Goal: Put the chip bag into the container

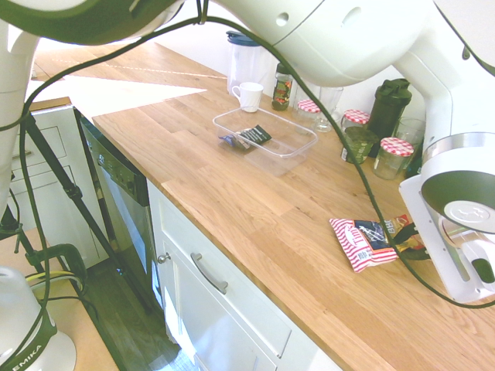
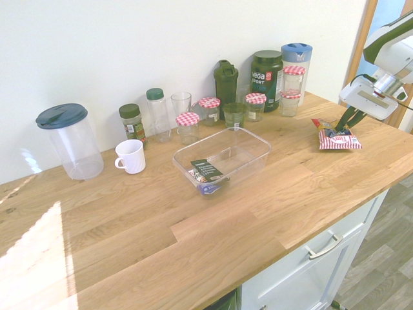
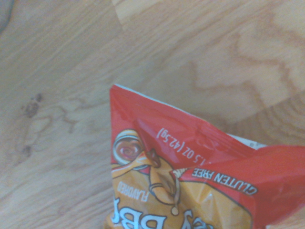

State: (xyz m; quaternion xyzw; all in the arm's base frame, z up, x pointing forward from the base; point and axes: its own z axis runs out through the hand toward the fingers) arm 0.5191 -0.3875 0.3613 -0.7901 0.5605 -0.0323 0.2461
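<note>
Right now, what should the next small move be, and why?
Probably finish closing the hand on the chip bag, then lift: its fingers are down at the bag, which lies on the counter, outside the container.

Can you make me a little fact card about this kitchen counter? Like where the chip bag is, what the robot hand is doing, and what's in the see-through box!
Place: wooden counter in a kitchen
Chip bag: on the counter, outside the box, red-and-white striped at one end
Robot hand: down at the chip bag, fingers on it
See-through box: holds small packets, one dark
Mug: white, standing near the box
Jars: several, some with red-checked lids
Job: chip bag not in the box yet
</note>
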